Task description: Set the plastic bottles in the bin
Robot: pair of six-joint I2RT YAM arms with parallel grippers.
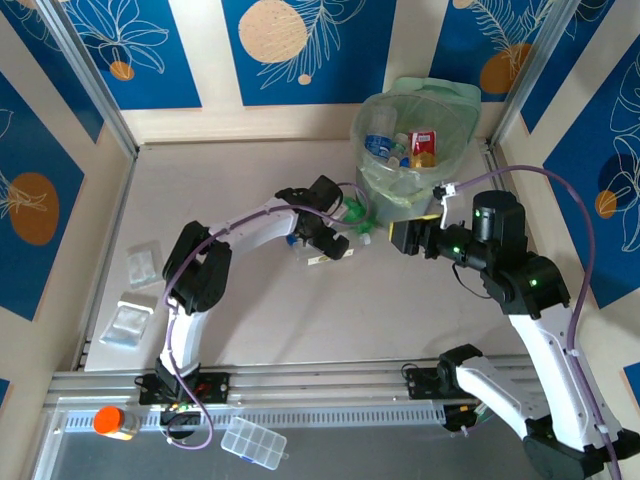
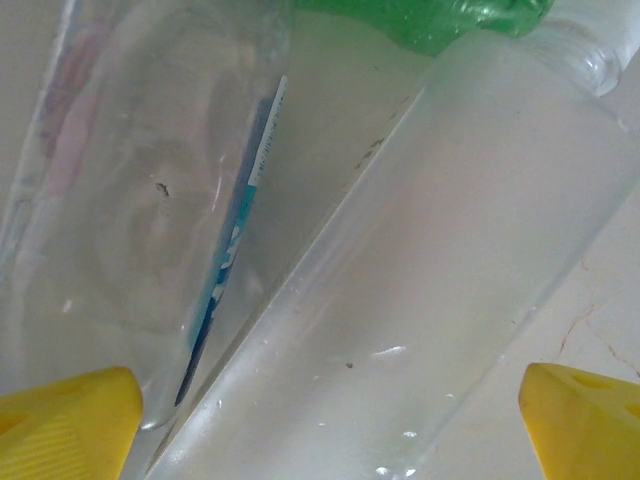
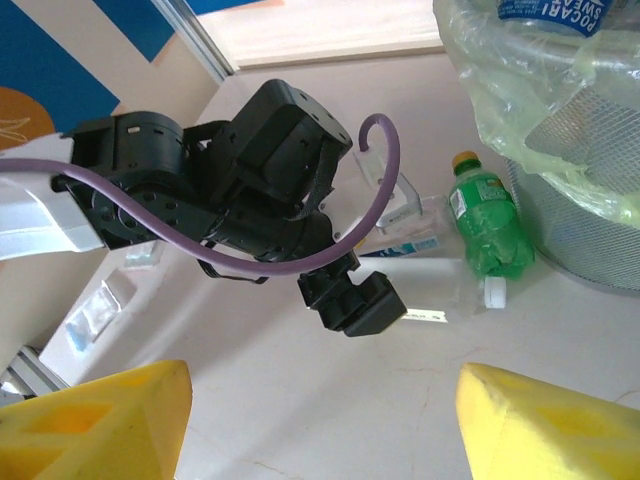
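The left gripper (image 2: 322,420) hangs spread wide over a clear bottle (image 2: 400,290) lying on the table (image 1: 250,330), a finger on either side, gripping nothing. A second clear bottle (image 2: 130,200) and a green bottle (image 3: 487,225) lie just beside the bin (image 1: 372,182), which holds more bottles (image 1: 383,146). The right gripper (image 3: 320,420) gapes empty.

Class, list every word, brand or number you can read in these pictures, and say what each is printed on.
"POCARI SWEAT": blue label of a bottle in the bin, partly cut off by the picture's edge.
Green bottle, label: too small to read.
Clear bottle, blue label seen edge-on: unreadable.
Red label inside the bin: too small to read.
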